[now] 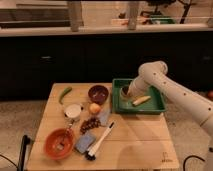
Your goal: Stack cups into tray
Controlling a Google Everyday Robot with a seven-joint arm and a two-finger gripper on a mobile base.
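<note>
The gripper [128,93] is held above the left end of the green tray [152,108], its closed fingers mostly hidden behind the white wrist. A small dark cup [123,91] at the gripper is partly covered, and whether it is gripped cannot be told. The arm [190,102] is cut off by the right edge. A pale object [141,100] in the tray is too blurred to be named, as are the contents of the orange bowl [58,143] on the surface [140,145].

One raised frontal view, table [142,146] mid-distance, claw [127,92] at tray [156,103], right.
</note>
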